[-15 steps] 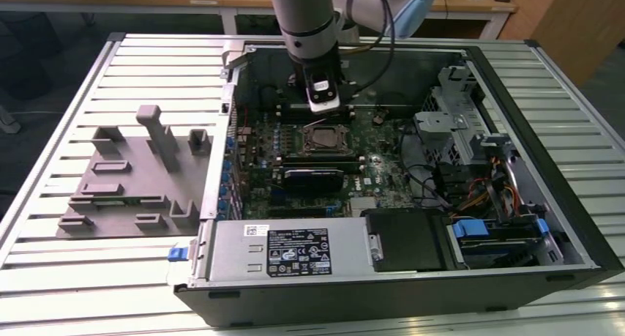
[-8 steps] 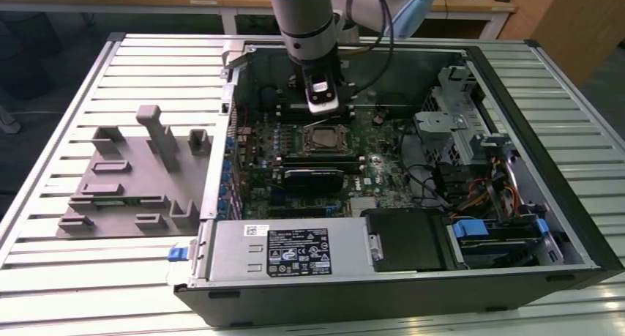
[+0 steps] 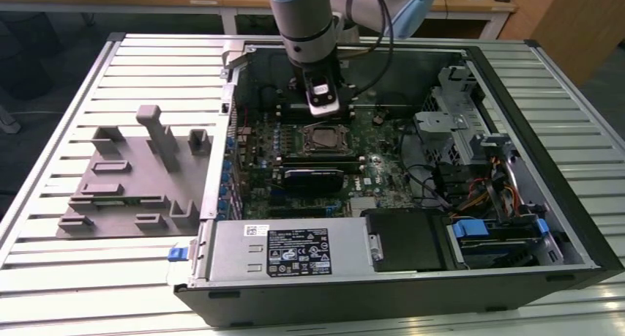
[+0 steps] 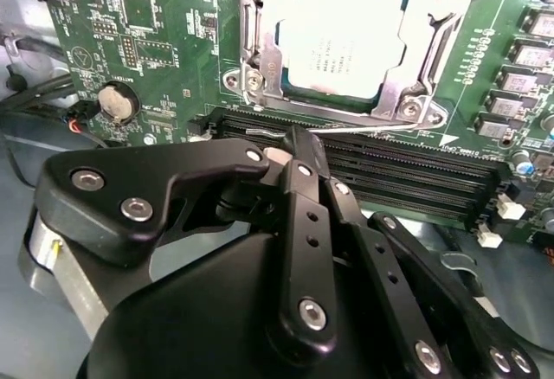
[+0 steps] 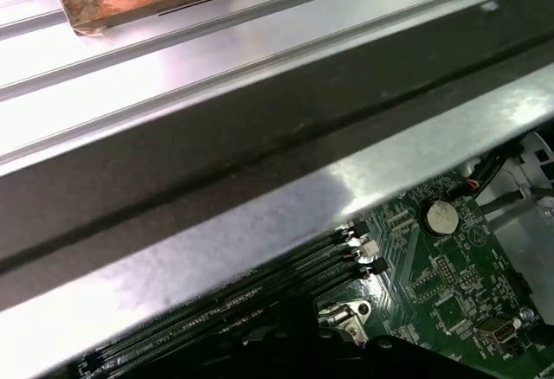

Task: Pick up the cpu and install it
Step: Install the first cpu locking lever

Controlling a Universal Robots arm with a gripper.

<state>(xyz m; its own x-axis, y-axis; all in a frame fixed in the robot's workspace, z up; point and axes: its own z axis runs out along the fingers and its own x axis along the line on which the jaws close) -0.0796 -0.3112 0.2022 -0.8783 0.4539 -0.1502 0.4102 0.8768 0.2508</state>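
The cpu (image 4: 346,37), a flat square chip with a silver-grey top, lies inside the motherboard socket (image 4: 260,76), with the socket's metal frame around its edges. In the exterior view the cpu (image 3: 320,137) sits in the middle of the open computer case, just in front of my gripper (image 3: 323,110). My gripper (image 4: 287,147) hovers over the memory slots beside the socket, apart from the chip. Its black fingers (image 4: 299,180) are pressed together and I see nothing between them.
Grey holder blocks (image 3: 137,175) stand on the slatted table at the exterior view's left of the case. The case's metal wall (image 5: 286,215) runs close to the wrist. Memory slots (image 4: 407,176), a coin battery (image 4: 117,102), a power supply (image 3: 293,252) and cables (image 3: 440,182) crowd the case.
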